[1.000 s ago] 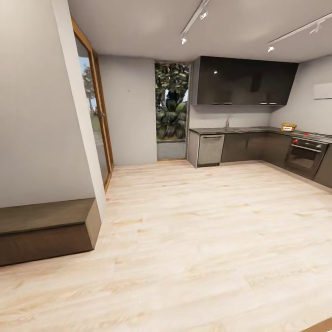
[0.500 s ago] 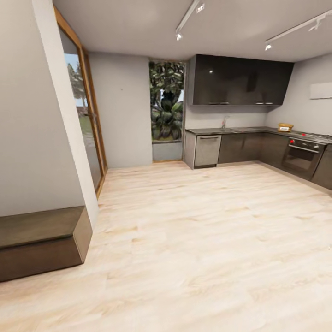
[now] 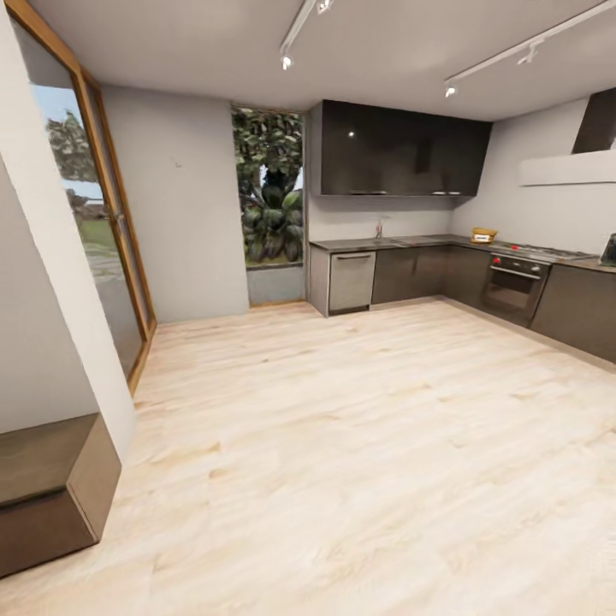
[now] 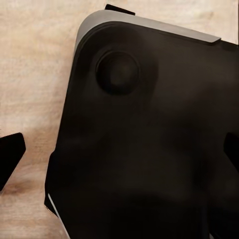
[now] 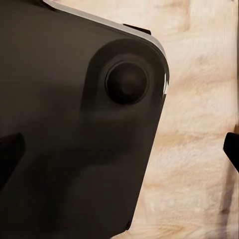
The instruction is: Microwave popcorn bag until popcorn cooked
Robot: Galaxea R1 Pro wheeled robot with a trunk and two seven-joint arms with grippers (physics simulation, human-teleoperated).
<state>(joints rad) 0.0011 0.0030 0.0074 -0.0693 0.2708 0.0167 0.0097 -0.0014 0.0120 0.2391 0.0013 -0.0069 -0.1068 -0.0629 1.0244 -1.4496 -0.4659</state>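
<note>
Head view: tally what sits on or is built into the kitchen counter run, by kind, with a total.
popcorn bag: 1
built-in oven: 1
gas hob: 1
dishwasher: 1
tap: 1
dark object cut off at the picture's edge, cannot tell what: 1
Total: 6

Popcorn bag [image 3: 483, 235] on far countertop [image 3: 402, 242] too small for its label to be read, dark object [image 3: 609, 250] cut off at right edge, bench [image 3: 47, 488] cropped at left
</note>
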